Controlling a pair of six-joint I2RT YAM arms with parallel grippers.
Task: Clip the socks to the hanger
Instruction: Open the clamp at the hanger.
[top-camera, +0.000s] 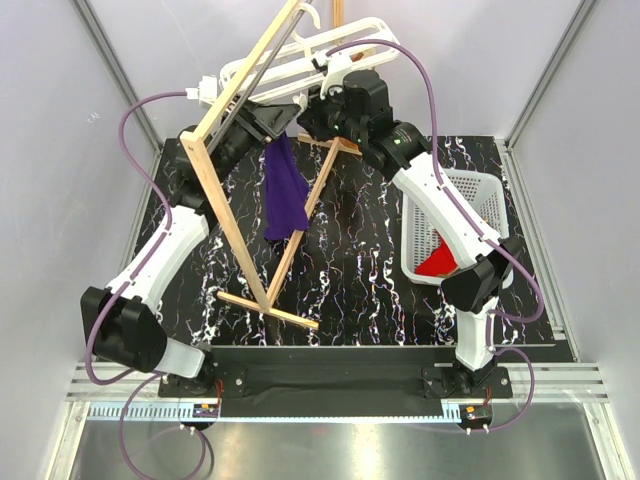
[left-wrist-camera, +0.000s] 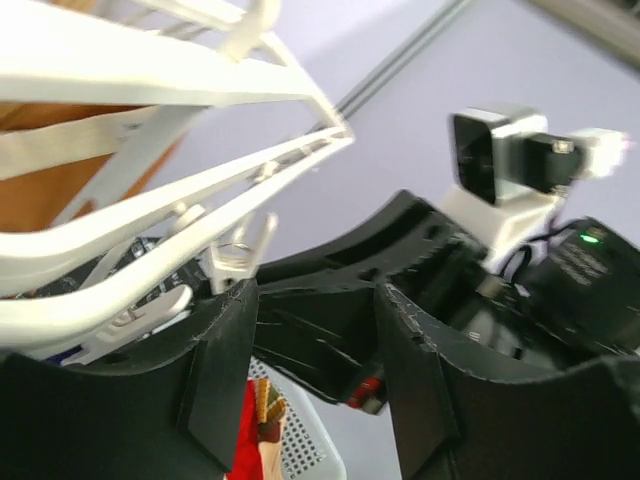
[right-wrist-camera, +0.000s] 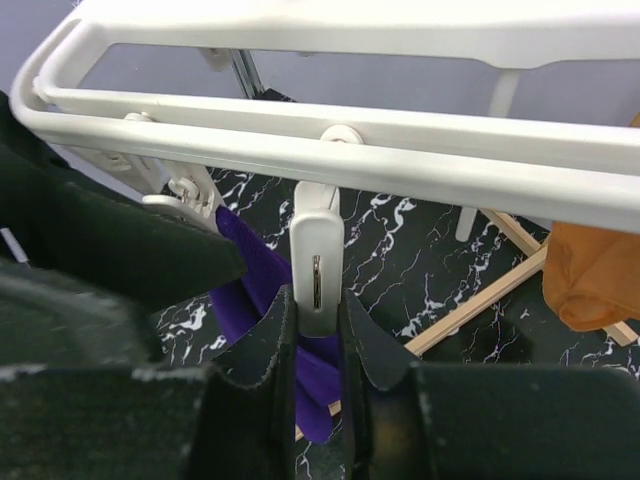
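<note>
The white hanger (top-camera: 300, 65) hangs at the top of the wooden stand, and its bars fill the right wrist view (right-wrist-camera: 350, 135) and the upper left of the left wrist view (left-wrist-camera: 150, 80). A purple sock (top-camera: 285, 195) hangs below it, passing behind a white peg (right-wrist-camera: 318, 260). My right gripper (right-wrist-camera: 318, 305) is shut on that peg, high by the hanger (top-camera: 312, 112). My left gripper (left-wrist-camera: 315, 300) is open and empty, close beside the hanger (top-camera: 262, 125). A red sock (top-camera: 438, 260) and a striped sock (left-wrist-camera: 268, 405) lie in the basket.
The tall wooden A-frame stand (top-camera: 230, 220) straddles the marbled black table (top-camera: 360, 270). The white perforated basket (top-camera: 470, 190) stands at the right. An orange cloth (right-wrist-camera: 590, 270) hangs at the right of the right wrist view. The left arm's camera (left-wrist-camera: 500, 150) faces my right gripper.
</note>
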